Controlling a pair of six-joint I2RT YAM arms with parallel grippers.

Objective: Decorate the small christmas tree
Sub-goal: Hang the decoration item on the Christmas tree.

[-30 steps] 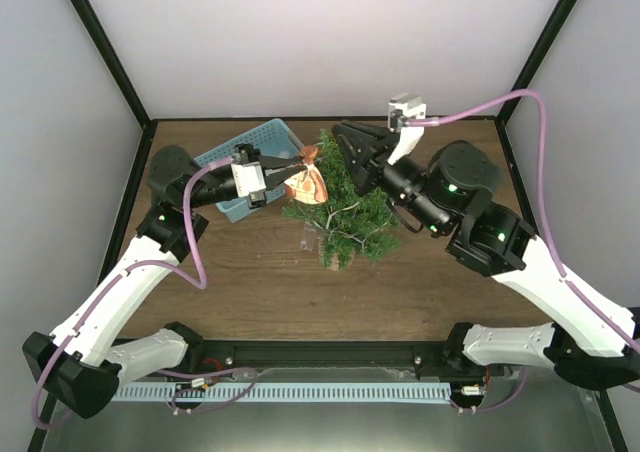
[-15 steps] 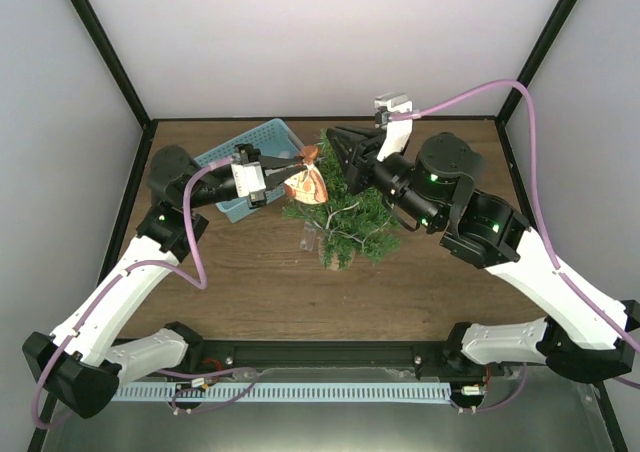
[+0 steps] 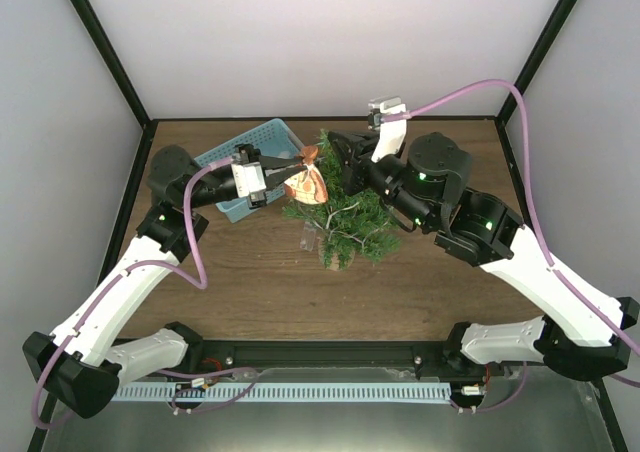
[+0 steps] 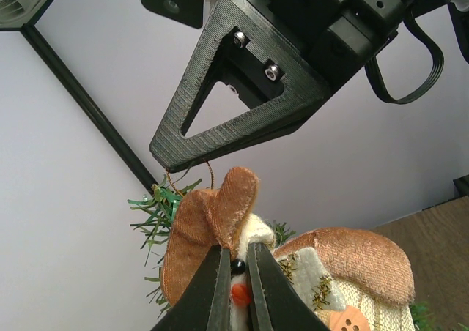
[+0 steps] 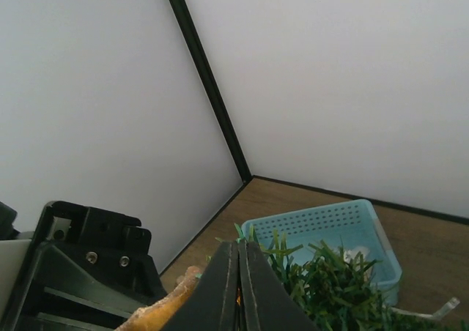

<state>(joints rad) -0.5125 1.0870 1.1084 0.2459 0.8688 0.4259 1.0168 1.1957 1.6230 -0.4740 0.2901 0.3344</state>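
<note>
Wood table [image 3: 250, 282], white walls [image 3: 300, 42] | tree [image 3: 345, 222] mid-frame | left claw [image 4: 234, 261] clamped on plush ornament [image 3: 308, 184] at treetop | right claw [image 5: 238, 254] closed narrow beside ornament top | ornament not yet hung.

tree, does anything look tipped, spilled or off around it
Nothing spilled or broken. The left claw pinches the ornament beside the tree, which seems to stand normally; only the basket sits skewed to the table edge.

left fingers [image 4: 210, 293] pinched together, right fingers [image 5: 224, 287] pressed closed, tips nearly meeting
</note>
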